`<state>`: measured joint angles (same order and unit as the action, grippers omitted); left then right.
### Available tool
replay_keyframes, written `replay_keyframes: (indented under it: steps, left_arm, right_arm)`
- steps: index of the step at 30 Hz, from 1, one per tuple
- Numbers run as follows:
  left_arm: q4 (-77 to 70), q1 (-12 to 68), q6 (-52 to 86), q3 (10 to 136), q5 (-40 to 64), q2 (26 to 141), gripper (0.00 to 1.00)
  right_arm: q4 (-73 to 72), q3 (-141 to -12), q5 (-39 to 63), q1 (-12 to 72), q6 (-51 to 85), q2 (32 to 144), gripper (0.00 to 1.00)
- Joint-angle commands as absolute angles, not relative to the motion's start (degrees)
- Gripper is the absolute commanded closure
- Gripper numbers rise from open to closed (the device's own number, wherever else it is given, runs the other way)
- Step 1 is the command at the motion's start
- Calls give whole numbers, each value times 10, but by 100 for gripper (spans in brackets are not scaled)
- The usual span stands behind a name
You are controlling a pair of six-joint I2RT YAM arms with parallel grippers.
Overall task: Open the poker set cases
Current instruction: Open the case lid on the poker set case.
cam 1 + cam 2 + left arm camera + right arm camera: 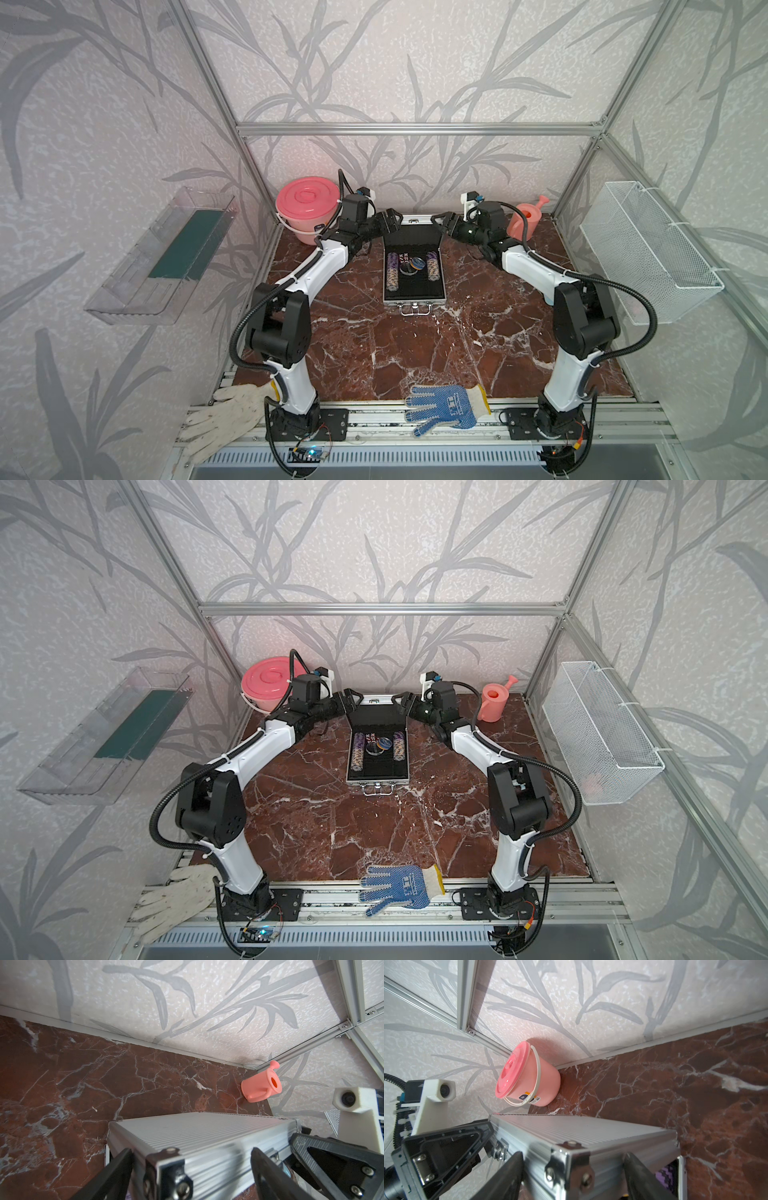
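Lid (pixel 411 239) of ribbed aluminium case (pixel 415 301) stands raised, left fingers (pixel 112 1174) and right fingers (pixel 506 1174) straddling it, grip unclear.

Red-brown marble tabletop (pixel 374 353) w/ white veins. Directly on it: open silver poker case (pixel 415 302) mid-rear, handle twd front; pink lidded bucket (pixel 305 208) in rear left corner; pink watering can (pixel 525 222) in rear right corner. Blue dotted glove (pixel 446 405) overlaps front edge onto alu rail (pixel 365 419); white glove (pixel 220 415) on rail, front left.
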<state>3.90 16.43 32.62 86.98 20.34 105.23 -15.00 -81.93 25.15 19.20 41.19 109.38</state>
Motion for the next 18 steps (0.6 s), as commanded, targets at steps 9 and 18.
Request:
replay_keyframes:
  steps: [9,18]
  left_arm:
    - [7,173,315,973,319,1134,11]
    - [-17,153,331,1006,327,1168,11]
  right_arm:
    - [-211,-915,373,208,441,1192,23]
    - [-188,-986,374,201,436,1233,22]
